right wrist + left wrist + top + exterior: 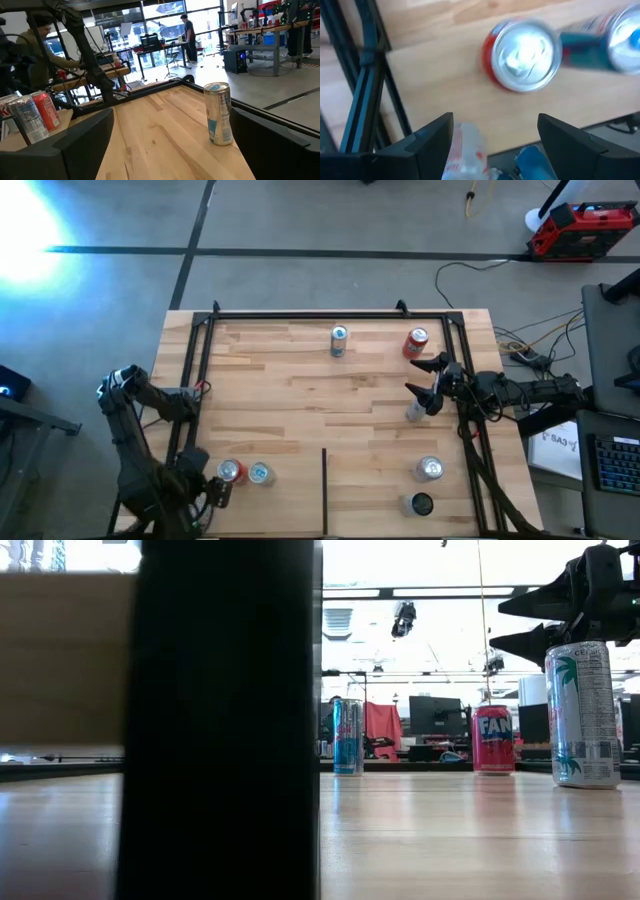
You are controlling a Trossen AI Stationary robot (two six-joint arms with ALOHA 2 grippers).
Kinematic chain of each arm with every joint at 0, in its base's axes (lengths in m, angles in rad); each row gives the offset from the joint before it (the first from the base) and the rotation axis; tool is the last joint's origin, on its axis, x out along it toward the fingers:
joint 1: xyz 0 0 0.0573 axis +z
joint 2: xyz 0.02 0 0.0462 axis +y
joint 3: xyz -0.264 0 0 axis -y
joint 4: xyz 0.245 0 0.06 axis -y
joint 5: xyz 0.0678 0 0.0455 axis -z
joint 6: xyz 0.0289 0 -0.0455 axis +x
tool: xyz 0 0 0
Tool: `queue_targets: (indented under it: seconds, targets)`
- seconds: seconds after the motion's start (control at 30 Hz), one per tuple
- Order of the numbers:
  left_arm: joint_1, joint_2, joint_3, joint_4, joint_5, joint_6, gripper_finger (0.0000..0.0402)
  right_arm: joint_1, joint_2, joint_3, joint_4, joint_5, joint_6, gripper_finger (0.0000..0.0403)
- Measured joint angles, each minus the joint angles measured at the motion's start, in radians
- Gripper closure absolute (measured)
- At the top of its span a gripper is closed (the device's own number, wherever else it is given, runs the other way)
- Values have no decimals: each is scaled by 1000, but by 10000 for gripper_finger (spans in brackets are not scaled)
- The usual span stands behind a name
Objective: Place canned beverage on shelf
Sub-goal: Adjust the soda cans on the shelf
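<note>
The right gripper (424, 379) hangs with its fingers spread wide and empty over the right side of the shelf (300, 395), just above a tall white can (416, 412) that stands upright on the wood. The left gripper (212, 493) is raised at the near left corner beside a red can (231, 471) and a blue-topped can (259, 473), fingers parted around nothing. A blue can (339, 340) and a red Fanta can (416, 343) stand along the far edge.
</note>
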Motion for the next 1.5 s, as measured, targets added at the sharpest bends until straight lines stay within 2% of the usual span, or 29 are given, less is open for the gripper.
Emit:
queue_targets:
  seconds: [0.2,0.37,0.83,1.23,1.5]
  targets:
    - [115,-10,-12,1,-3,165,129,0,0,0,0,0,1,21]
    - [170,-15,-26,0,-3,233,129,0,0,0,0,0,1,21]
    - [182,-16,-66,16,-4,227,131,0,0,0,0,0,1,21]
    - [181,-16,-104,66,-5,227,165,0,0,0,0,0,0,21]
    - [181,-16,-106,63,-5,228,149,0,0,0,0,0,0,21]
